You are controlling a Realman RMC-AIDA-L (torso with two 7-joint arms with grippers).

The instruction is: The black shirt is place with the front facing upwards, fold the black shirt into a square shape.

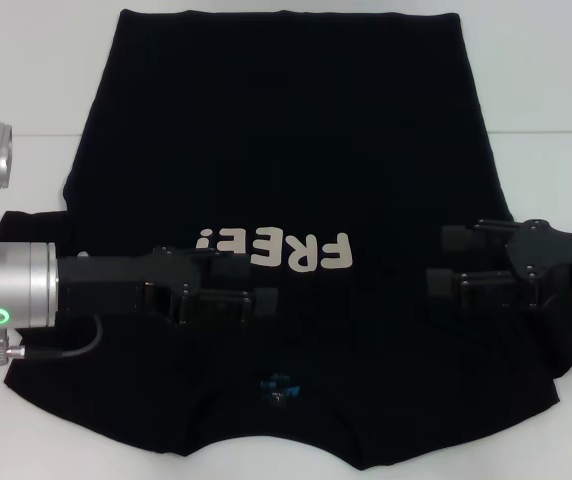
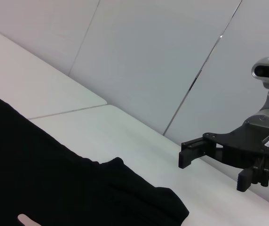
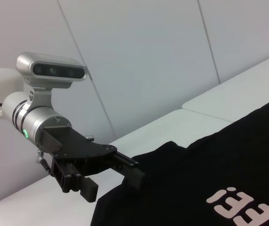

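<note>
Currently we are holding our left gripper (image 1: pixel 261 285) and right gripper (image 1: pixel 444 262) over the black shirt (image 1: pixel 286 150), both with fingers spread wide, gripping nothing. Shirt is lying flat on the white table (image 1: pixel 546 90) beneath them, lettering (image 1: pixel 276 250) between both grippers.

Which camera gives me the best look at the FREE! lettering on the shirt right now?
The head view: most of the FREE! lettering shows on the black shirt, between the two pincers. The right wrist view catches only part of it at the frame edge; the left wrist view shows just a sliver.
</note>
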